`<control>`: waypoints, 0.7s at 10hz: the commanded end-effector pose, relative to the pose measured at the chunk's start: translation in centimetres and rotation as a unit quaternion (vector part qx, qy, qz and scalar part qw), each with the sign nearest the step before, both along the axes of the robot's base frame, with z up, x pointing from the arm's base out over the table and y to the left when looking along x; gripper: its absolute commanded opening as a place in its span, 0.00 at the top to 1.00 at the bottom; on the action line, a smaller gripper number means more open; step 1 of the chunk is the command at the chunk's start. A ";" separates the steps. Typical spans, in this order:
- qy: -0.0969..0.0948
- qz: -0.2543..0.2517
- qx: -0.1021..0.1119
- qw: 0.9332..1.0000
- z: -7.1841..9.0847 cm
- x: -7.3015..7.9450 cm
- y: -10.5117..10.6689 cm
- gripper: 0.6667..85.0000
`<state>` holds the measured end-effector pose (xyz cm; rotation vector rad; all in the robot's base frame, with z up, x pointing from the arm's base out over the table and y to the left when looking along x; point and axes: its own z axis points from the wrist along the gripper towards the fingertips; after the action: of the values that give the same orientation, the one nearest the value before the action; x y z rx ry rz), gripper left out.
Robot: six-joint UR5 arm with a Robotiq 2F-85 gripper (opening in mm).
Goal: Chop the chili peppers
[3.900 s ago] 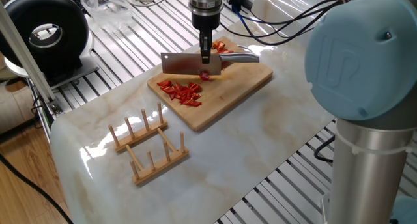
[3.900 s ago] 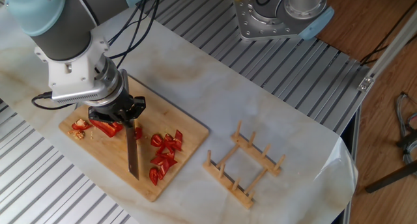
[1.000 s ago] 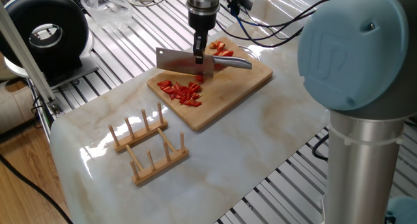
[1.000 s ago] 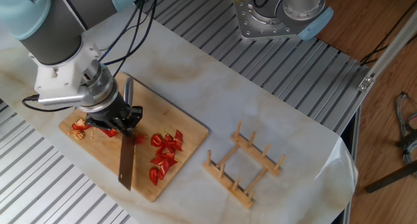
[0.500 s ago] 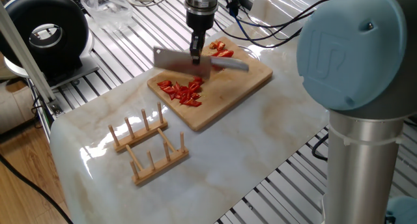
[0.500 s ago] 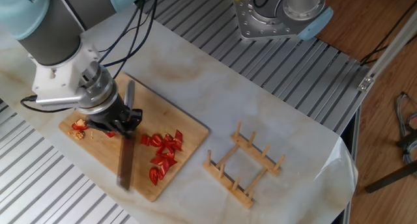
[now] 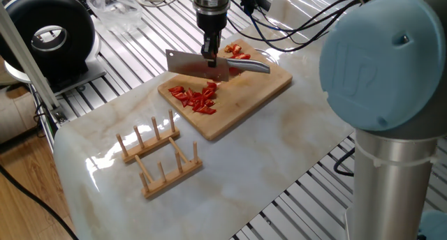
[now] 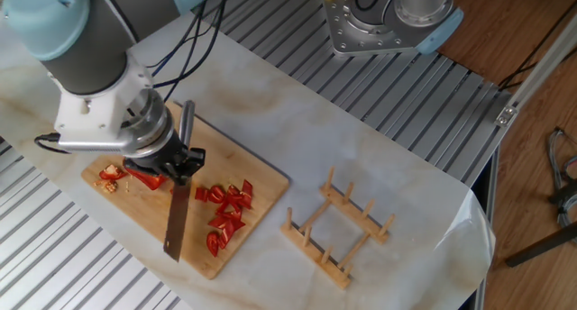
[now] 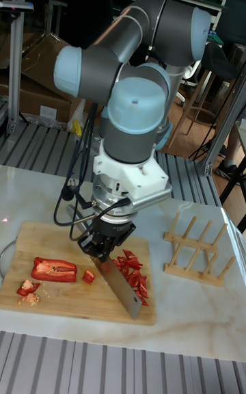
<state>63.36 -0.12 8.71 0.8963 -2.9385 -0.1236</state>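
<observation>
My gripper (image 7: 209, 56) (image 8: 171, 157) (image 9: 102, 245) is shut on the blade of a steel cleaver (image 7: 195, 64) (image 8: 176, 224) (image 9: 123, 291), near its handle. The blade slants down over the wooden cutting board (image 7: 241, 104) (image 8: 257, 170) (image 9: 68, 306). It hangs between a pile of cut chili peppers (image 7: 198, 98) (image 8: 227, 215) (image 9: 133, 267) and an uncut red half (image 7: 237, 53) (image 8: 144, 177) (image 9: 53, 269). One loose piece (image 9: 87, 276) lies beside the blade. Stem scraps (image 8: 110, 175) (image 9: 27, 289) sit at the board's end.
A wooden dish rack (image 7: 157, 153) (image 8: 335, 227) (image 9: 195, 250) stands on the marble top beside the board. A black round device (image 7: 49, 34) sits on the slatted frame at the back left. A second arm's base (image 8: 392, 22) is mounted beyond the table.
The cleaver rose and swung a little half a second ago, then settled again slightly closer to the uncut half. One cut chili piece has moved over to the pile.
</observation>
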 end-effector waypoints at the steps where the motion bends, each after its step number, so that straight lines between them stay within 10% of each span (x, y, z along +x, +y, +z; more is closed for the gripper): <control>1: -0.020 -0.074 -0.017 0.997 1.3 0.1 0.1 0.99; 4: -0.054 -0.123 -0.089 0.987 1.1 1.0 -4.2 0.99; 7: -0.047 -0.183 -0.082 0.979 0.0 1.2 -4.5 0.99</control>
<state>64.26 -3.90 9.11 0.5137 -3.0752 0.1329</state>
